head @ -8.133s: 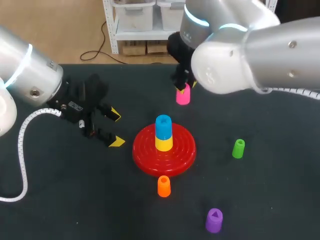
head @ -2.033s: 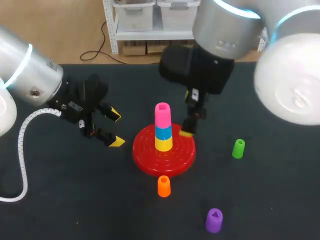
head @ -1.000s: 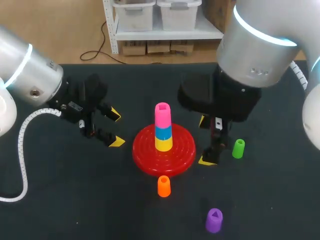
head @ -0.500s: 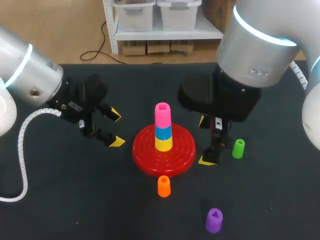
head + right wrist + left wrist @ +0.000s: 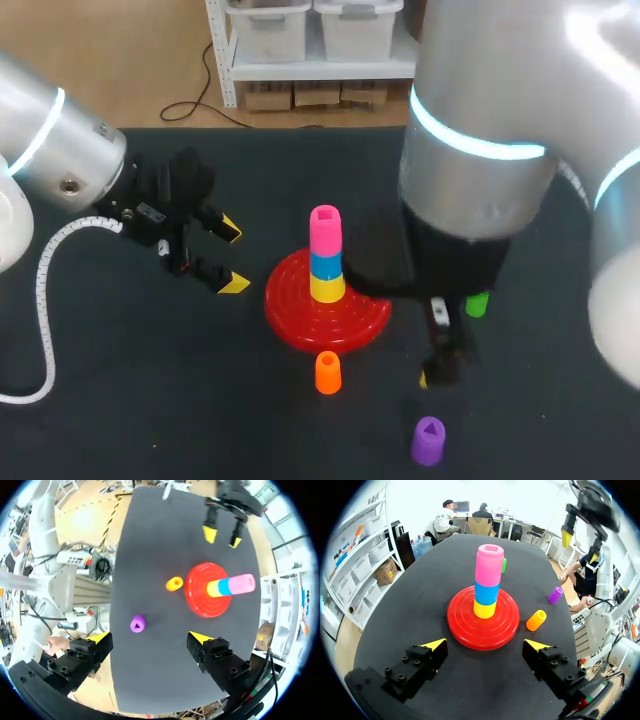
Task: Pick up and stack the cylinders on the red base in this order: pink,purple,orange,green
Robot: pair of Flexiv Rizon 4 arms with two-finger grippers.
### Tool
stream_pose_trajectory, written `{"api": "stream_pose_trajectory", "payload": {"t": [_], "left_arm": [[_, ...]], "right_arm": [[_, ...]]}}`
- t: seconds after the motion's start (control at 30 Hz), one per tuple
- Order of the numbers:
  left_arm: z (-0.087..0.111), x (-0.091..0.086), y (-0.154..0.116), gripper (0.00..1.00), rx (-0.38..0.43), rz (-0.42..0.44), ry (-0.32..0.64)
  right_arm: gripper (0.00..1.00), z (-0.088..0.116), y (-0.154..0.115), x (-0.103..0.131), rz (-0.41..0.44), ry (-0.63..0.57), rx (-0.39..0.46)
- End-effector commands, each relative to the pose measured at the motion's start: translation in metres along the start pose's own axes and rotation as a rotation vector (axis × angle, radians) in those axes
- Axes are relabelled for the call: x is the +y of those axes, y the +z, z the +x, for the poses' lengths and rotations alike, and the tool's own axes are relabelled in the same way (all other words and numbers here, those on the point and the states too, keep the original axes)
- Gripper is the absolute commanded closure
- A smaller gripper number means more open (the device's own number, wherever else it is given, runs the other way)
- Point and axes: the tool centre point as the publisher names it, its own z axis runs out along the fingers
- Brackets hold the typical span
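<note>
Pink cylinder [image 5: 324,228] topmost on red base [image 5: 290,310]; purple cylinder [image 5: 428,441] near robot-side edge of table [image 5: 150,400]; my left gripper [image 5: 232,257], right gripper [image 5: 148,638] both released.

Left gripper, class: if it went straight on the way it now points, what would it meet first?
Probably the near rim of the red base, which lies straight ahead of the left gripper, fingers open. The pink-topped stack stands beyond it. Depth is unclear.
</note>
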Motion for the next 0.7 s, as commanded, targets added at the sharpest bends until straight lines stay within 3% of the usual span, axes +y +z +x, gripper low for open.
{"api": "stream_pose_trajectory", "payload": {"t": [0.03,0.27,0.7], "left_arm": [[0.000,0.001,0.000,0.00,0.004,0.001,-0.001],[0.000,0.001,0.000,0.00,0.004,0.001,-0.001],[0.000,0.001,0.000,0.00,0.004,0.001,-0.001]], "right_arm": [[0.00,0.013,0.021,0.015,0.011,0.005,0.016],[0.00,0.031,0.047,0.029,-0.012,0.019,0.030],[0.00,0.036,0.090,0.037,-0.045,0.036,0.014]]}}
